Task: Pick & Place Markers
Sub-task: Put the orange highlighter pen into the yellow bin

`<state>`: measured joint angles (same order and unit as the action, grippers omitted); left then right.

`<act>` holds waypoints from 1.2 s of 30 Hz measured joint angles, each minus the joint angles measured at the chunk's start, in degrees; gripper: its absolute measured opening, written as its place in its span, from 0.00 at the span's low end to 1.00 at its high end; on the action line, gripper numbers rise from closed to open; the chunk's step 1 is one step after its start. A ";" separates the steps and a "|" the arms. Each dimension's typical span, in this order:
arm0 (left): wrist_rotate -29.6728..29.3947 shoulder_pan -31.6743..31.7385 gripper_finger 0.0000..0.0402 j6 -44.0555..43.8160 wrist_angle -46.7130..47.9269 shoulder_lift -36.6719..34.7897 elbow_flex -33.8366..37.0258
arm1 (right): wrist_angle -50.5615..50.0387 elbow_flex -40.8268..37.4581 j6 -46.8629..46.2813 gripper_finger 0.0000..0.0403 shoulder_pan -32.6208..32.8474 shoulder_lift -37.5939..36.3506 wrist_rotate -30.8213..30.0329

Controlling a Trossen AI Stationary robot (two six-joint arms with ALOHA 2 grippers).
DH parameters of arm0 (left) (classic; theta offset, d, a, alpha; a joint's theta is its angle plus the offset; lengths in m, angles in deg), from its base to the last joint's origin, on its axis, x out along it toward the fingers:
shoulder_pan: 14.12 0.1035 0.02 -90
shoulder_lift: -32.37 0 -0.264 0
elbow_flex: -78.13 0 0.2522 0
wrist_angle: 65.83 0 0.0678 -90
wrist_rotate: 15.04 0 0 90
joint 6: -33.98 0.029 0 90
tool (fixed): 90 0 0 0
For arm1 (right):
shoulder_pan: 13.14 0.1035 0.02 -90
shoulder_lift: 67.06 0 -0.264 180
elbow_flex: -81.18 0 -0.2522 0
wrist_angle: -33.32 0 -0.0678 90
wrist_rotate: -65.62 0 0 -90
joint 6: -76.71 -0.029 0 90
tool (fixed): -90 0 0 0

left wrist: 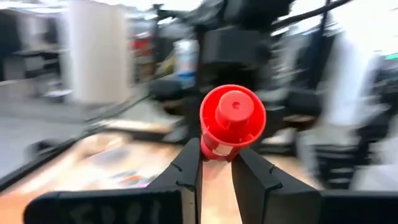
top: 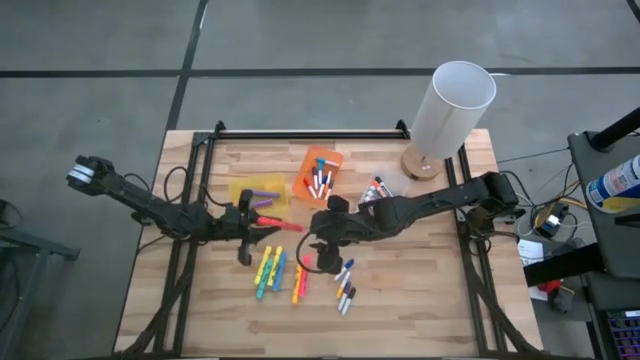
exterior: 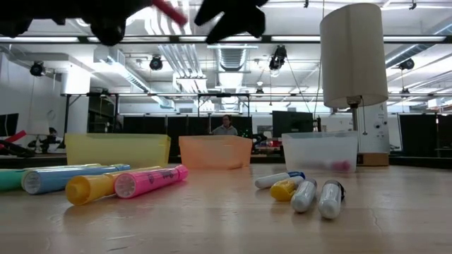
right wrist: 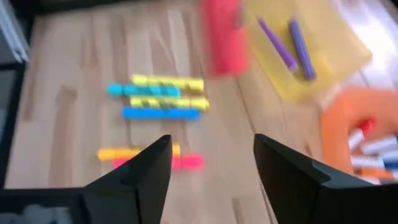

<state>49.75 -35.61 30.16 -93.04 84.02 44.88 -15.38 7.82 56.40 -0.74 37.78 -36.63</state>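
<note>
My left gripper (top: 268,225) hangs over the table's middle, shut on a red marker (top: 287,226), which shows at the top of the low view (exterior: 169,12). My right gripper (top: 318,238) hovers open just right of it, its fingers (right wrist: 155,163) over bare wood. On the table lie yellow, blue and green markers (top: 268,270), an orange and pink pair (top: 298,284), and white and dark ones (top: 345,286). Purple markers (right wrist: 292,46) lie in the yellow bin (top: 250,190). More markers fill the orange bin (top: 322,160). My left gripper pinches the red marker near its back end (left wrist: 214,149) between its two fingers (left wrist: 189,167). The marker lies along the fingers and sticks out past their tips toward the table's right, its round end (left wrist: 233,117) facing back toward the wrist. It is lifted clear of the table.
A clear bin (top: 378,190) stands right of the orange one. A white lamp (top: 450,105) on a wooden base stands at the far right corner. Bare wood lies near the front edge (top: 320,335). A person (exterior: 226,125) stands far behind the table.
</note>
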 joint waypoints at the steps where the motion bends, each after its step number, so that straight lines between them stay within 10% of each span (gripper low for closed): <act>1: -3.14 0.02 0.14 0.14 2.19 -0.50 0.00 | -1.08 -0.04 -1.02 0.56 0.00 0.00 0.00; 10: -33.56 0.70 0.15 -6.60 24.36 -4.00 -0.06 | -2.17 -1.29 -3.27 0.58 1.36 0.16 0.07; 21: -29.41 6.61 0.15 -34.12 65.76 -3.99 -7.89 | -1.95 -1.42 -2.66 0.58 2.38 0.26 0.09; 36: -12.20 19.65 0.15 -30.03 76.30 5.20 -12.33 | 0.79 -3.56 -2.66 0.58 2.75 0.31 0.11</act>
<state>37.54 -15.96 0.14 -16.74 89.22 32.55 -14.59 4.26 53.74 2.02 38.08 -36.52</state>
